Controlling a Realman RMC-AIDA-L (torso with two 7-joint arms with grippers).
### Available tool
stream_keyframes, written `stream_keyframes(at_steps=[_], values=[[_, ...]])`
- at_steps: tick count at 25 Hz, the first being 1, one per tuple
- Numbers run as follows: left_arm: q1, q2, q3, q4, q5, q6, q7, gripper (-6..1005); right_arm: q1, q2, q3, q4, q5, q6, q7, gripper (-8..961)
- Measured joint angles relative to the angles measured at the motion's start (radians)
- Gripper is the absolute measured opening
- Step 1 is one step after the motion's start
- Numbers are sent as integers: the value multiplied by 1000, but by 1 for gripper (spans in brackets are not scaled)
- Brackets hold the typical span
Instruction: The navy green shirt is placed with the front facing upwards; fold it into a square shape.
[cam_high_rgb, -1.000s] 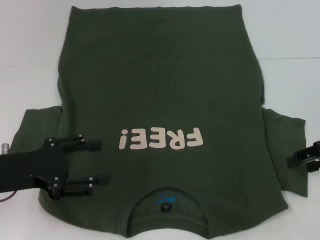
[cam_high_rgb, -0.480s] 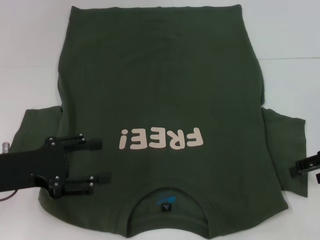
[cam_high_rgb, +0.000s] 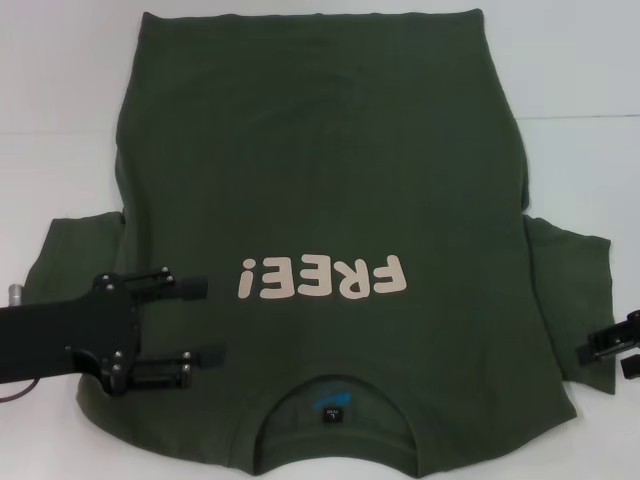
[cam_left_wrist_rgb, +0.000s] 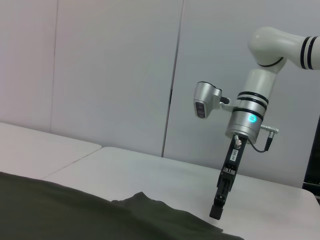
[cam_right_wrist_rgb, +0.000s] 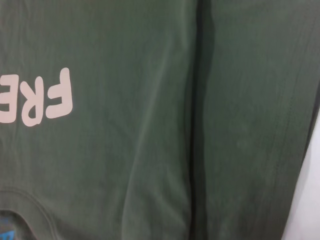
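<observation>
- White bench (cam_high_rgb: 60, 90) carries the navy green shirt (cam_high_rgb: 320, 180), spread flat and print-up, collar (cam_high_rgb: 335, 412) at 6 o'clock in the head view and hem at 12; pale wall panels stand behind in the left wrist view.
- Left gripper (cam_high_rgb: 200, 320) hovers over the shirt's shoulder area at 8 o'clock, fingers (cam_high_rgb: 190, 287) apart, nothing between them.
- Right gripper (cam_high_rgb: 592, 347) sits at the edge of the sleeve (cam_high_rgb: 570, 280) at 4 o'clock; its fingers are apart.
- Step in hand, as I judge it: taking hold for a first side fold.
- To do it well, pinch one layer stack cleanly at shoulder and sleeve, lift both sides evenly, and keep the fold line parallel to the side seam (cam_right_wrist_rgb: 197, 125).
</observation>
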Motion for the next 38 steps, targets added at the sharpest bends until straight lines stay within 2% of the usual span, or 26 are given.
stream_keyframes(at_steps=[9,38], values=[[1,0,0,0,0,0,1,798,-5,1,0,8,-3,10,0,648],[5,0,0,-4,0,-2,8,799,3,-4,-24,74,-4,59,1,650]])
